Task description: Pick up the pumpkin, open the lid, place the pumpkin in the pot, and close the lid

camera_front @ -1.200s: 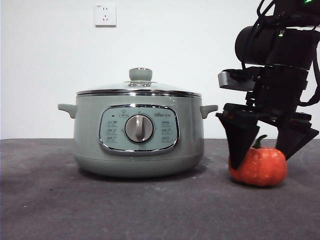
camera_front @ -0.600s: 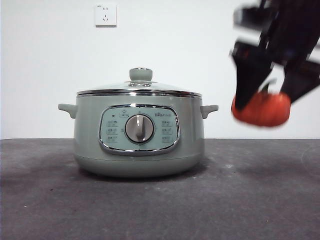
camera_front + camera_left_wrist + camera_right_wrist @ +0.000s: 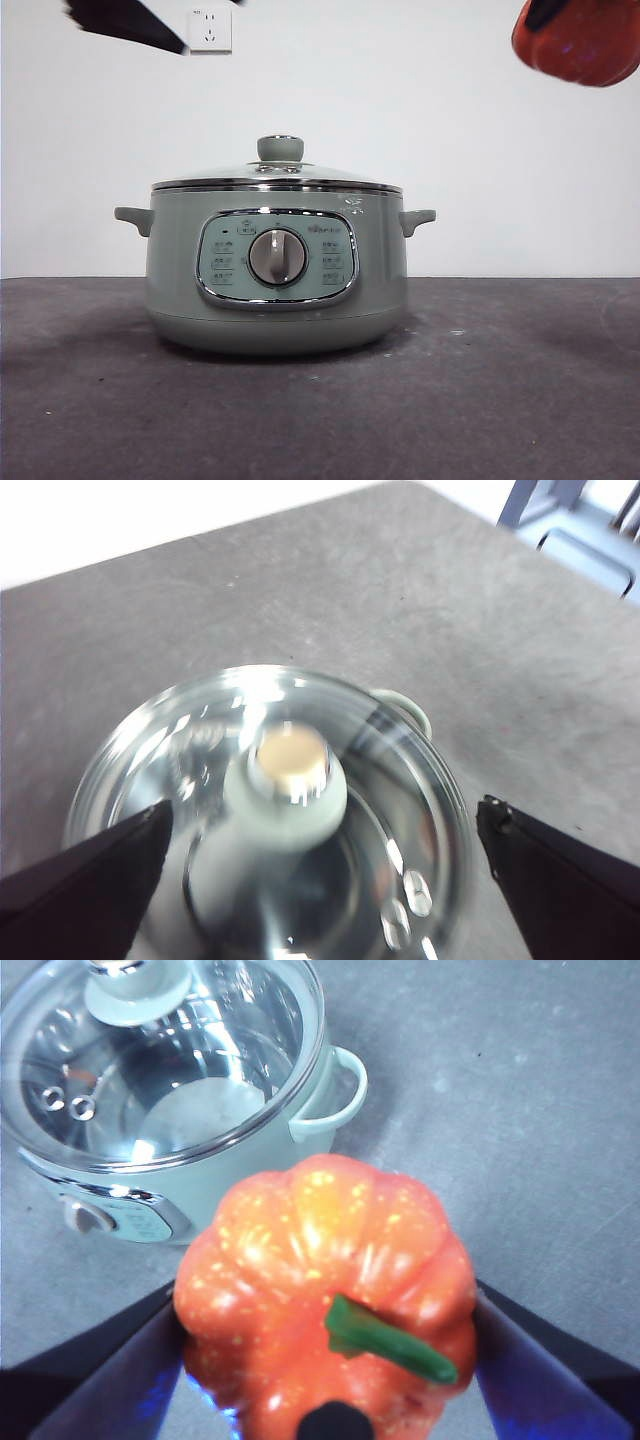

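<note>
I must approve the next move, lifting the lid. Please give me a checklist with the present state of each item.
1. Pumpkin clamped in the right gripper: ok.
2. Pumpkin raised off the table: ok.
3. Left gripper open, above the lid's knob: ok.
4. Left gripper low enough to grasp the knob: not yet.
5. Lid seated on the pot: ok.
6. Pot upright: ok.

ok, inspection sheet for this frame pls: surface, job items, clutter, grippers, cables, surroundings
Surface: dark grey table, bare around the pot.
Job's things: pot upright; lid seated on it; pumpkin held high in the air.
Clutter: nothing seen.
Grippers: right gripper shut on the pumpkin; left gripper open above the lid's knob.
Cables: nothing seen.
Surroundings: white wall, wall socket.
</note>
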You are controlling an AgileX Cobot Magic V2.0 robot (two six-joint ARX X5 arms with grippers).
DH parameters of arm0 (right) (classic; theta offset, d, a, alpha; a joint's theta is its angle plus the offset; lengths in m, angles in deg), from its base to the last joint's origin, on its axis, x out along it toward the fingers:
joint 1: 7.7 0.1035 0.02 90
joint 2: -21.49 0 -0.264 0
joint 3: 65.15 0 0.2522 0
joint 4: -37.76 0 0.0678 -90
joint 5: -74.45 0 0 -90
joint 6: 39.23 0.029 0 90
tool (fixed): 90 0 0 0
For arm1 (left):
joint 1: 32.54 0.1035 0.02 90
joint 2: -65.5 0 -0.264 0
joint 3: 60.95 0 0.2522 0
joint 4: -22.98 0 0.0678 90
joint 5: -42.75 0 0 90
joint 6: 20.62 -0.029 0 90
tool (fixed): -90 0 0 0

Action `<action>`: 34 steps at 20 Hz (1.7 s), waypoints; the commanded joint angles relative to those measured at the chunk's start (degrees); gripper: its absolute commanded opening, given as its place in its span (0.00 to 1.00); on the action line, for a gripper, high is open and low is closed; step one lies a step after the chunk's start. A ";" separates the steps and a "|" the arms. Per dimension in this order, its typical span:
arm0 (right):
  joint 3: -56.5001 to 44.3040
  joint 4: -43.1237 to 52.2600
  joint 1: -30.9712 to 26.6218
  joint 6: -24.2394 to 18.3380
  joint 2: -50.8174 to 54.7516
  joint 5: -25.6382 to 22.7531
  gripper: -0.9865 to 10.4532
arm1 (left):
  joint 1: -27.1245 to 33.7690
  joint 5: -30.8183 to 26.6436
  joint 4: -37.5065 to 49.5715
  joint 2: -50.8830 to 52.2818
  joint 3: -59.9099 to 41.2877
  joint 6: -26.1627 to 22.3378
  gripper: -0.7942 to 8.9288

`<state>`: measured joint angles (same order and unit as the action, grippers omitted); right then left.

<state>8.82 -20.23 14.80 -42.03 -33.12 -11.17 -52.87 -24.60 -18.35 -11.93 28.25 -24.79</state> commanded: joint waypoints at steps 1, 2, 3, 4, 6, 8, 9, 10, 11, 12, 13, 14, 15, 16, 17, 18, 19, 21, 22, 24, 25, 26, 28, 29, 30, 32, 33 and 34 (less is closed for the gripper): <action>-0.02 -0.17 0.09 0.42 1.22 0.11 0.08 | -1.99 -2.14 0.61 -6.78 4.74 -2.36 0.89; -0.02 -0.20 0.09 0.42 1.62 0.11 0.08 | -2.71 -3.06 0.61 -9.09 6.36 -3.08 0.89; -0.02 -0.26 0.09 0.39 1.97 0.11 0.08 | -3.50 -4.02 1.07 -11.74 7.82 -3.63 0.89; -0.02 -0.33 0.09 0.39 2.14 0.13 0.08 | -3.93 -4.94 1.49 -13.59 8.66 -3.63 0.89; -0.02 -0.66 0.09 0.39 2.25 0.11 0.08 | -4.50 -5.20 3.34 -16.92 9.25 -3.63 0.89; -0.02 -0.98 0.09 0.37 2.23 0.11 0.08 | -4.98 -5.75 4.07 -19.28 9.25 -3.63 0.89; -0.02 -0.96 0.09 0.37 2.23 0.11 0.08 | -5.25 -6.19 4.02 -20.22 9.25 -3.63 0.89; -0.02 -0.94 0.09 0.37 2.23 0.11 0.08 | -5.27 -6.16 4.00 -20.85 9.25 -3.63 0.89; -0.02 -0.94 0.09 0.37 2.23 0.11 0.08 | -5.31 -6.16 4.00 -21.46 9.25 -3.63 0.89; -0.02 -0.94 0.09 0.37 2.23 0.09 0.08 | -5.46 -6.19 4.00 -21.81 9.25 -3.63 0.89; -0.02 -0.96 0.09 0.37 2.23 0.11 0.08 | -5.49 -6.19 3.89 -21.90 9.25 -3.63 0.89; -0.02 -0.94 0.09 0.37 2.23 0.09 0.08 | -5.49 -6.21 3.91 -21.92 9.25 -3.63 0.89; -0.02 -0.94 0.09 0.37 2.23 0.09 0.08 | -5.51 -6.19 3.91 -21.92 9.25 -3.63 0.89; -0.02 -0.90 0.09 0.37 2.23 0.09 0.08 | -5.62 -6.21 3.87 -21.92 9.25 -3.63 0.88; -0.02 -0.87 0.07 0.37 2.23 0.09 0.08 | -5.60 -6.23 3.58 -21.92 9.25 -3.63 0.88; -0.02 -0.87 0.09 0.37 2.23 0.09 0.08 | -5.62 -6.23 3.10 -21.92 9.25 -3.63 0.85; -0.02 -0.87 0.07 0.37 2.23 0.09 0.08 | -5.62 -6.21 2.47 -21.92 9.25 -3.63 0.78; -0.02 -0.85 0.07 0.37 2.23 0.07 0.08 | -5.73 -6.12 1.88 -21.92 9.25 -3.63 0.72; -0.02 -0.85 0.07 0.37 2.23 0.07 0.08 | -5.88 -6.14 1.79 -21.92 9.25 -3.63 0.72; -0.02 -0.85 0.07 0.37 2.23 0.07 0.08 | -5.99 -6.14 1.66 -21.92 9.25 -3.61 0.71; -0.02 -0.85 0.07 0.37 2.23 0.07 0.08 | -6.05 -6.14 1.60 -21.92 9.25 -3.61 0.65; -0.02 -0.85 0.07 0.37 2.23 0.07 0.08 | -6.34 -6.16 1.55 -21.92 9.25 -3.61 0.53; -0.02 -0.87 0.07 0.37 2.23 0.07 0.08 | -6.40 -6.19 1.62 -21.92 9.25 -3.58 0.38; -0.02 -0.87 0.07 0.37 2.23 0.07 0.08 | -6.40 -6.16 1.42 -21.92 9.25 -3.52 0.35; -0.02 -0.87 0.07 0.35 2.23 0.07 0.08 | -6.38 -6.16 1.03 -21.92 9.25 -3.45 0.30; -0.02 -0.87 0.07 0.37 2.23 0.07 0.08 | -6.38 -6.16 0.46 -21.92 9.25 -3.45 0.20; -0.02 -0.87 0.07 0.37 2.23 0.07 0.08 | -6.38 -6.14 0.46 -21.92 9.25 -3.45 0.15; -0.02 -0.87 0.07 0.37 2.23 0.07 0.08 | -6.40 -6.14 0.50 -21.92 9.25 -3.41 0.10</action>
<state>8.82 -21.39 14.80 -42.01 -30.94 -11.10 -58.91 -31.77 -17.30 -33.28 37.48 -28.09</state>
